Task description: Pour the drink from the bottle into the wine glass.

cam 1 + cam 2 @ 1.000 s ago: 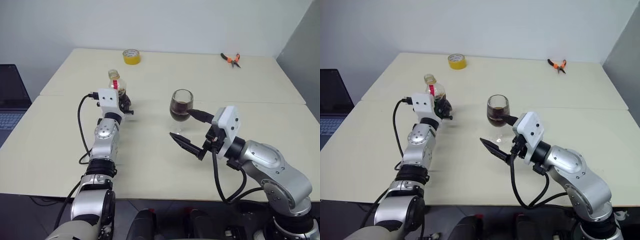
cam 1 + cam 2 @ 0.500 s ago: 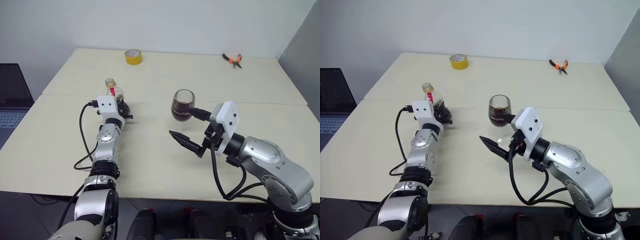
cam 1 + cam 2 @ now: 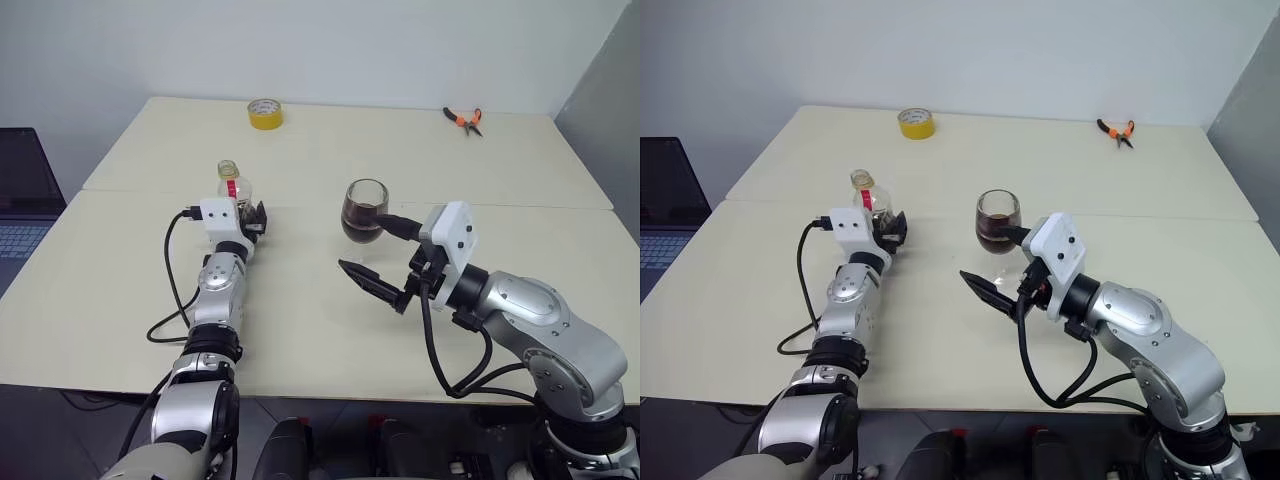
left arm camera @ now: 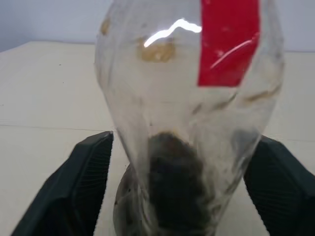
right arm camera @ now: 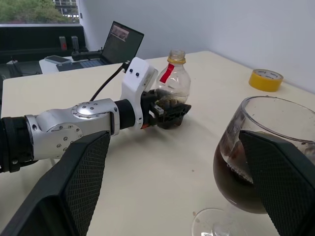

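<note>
The bottle [image 3: 232, 185] stands upright on the table, clear with a red neck label and only a dark remnant at its bottom [image 4: 172, 196]. My left gripper [image 3: 252, 216] is level at its base, open, with one finger [image 4: 74, 187] on each side of it. The wine glass [image 3: 364, 210] stands at mid-table, its bowl about half full of the dark drink [image 5: 241, 182]. My right gripper [image 3: 362, 243] is open beside the glass. One finger [image 3: 395, 226] reaches past the bowl and the other finger [image 3: 368, 283] hangs in front of the stem.
A yellow tape roll [image 3: 264, 113] lies at the back of the table and orange-handled pliers [image 3: 462, 118] at the back right. A laptop [image 3: 20, 200] sits off the table's left edge. A seam [image 3: 520, 204] runs across between two tabletops.
The bottle was tilted in my shut left gripper. It now stands upright on the table, the gripper has sunk a little, and its fingers have spread apart. The right arm has stayed put.
</note>
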